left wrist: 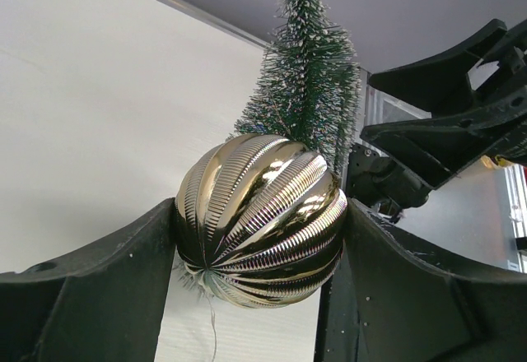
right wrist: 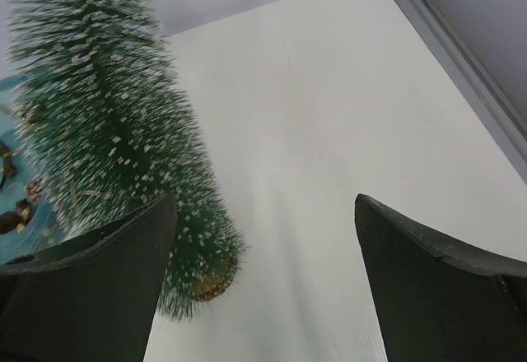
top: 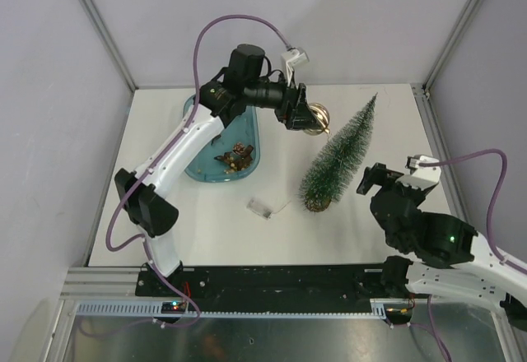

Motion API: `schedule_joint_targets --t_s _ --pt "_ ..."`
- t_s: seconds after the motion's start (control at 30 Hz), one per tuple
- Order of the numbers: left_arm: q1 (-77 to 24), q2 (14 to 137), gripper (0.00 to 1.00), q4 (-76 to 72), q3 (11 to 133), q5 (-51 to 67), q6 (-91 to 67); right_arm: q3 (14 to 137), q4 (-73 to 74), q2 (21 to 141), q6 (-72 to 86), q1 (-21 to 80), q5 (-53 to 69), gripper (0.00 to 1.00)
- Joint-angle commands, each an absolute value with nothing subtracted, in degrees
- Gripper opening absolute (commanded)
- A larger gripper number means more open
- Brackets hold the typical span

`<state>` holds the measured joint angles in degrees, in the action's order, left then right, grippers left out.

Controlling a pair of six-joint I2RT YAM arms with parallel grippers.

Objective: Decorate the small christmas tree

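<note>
no text, label, brand, number or sign can be read in any of the views.
</note>
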<state>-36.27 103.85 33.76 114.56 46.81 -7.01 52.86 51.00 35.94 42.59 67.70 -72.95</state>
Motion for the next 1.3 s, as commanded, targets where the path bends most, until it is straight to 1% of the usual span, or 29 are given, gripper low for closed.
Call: schedule_joint_targets --t_s 0.0,0.17,0.3,0.73,1.03,1.27 --pt "-37.2 104.2 0.50 33.2 117.3 48.8 -6.0 50.8 37.1 35.0 33.6 58.9 -63.7 0.93" --pt "-37.4 103.7 0.50 33.2 115.0 49.4 -5.6 48.8 29.7 34.7 28.5 47.0 -50.4 0.93" --pt "-37.6 103.6 0.50 33.2 113.5 49.2 -5.1 47.6 26.1 34.8 26.9 42.9 -44.4 0.93" --pt "-37.9 102.2 0.49 33.3 108.9 46.1 -2.3 45.5 21.6 37.5 25.1 40.5 -40.4 0.93" --pt "-37.7 100.6 0.48 33.3 106.2 43.7 -1.1 44.3 25.9 34.4 26.5 38.6 -40.9 0.92" --pt "-37.5 100.3 0.46 33.2 106.0 41.8 -0.8 41.8 24.1 33.6 27.9 38.5 -38.7 0.89"
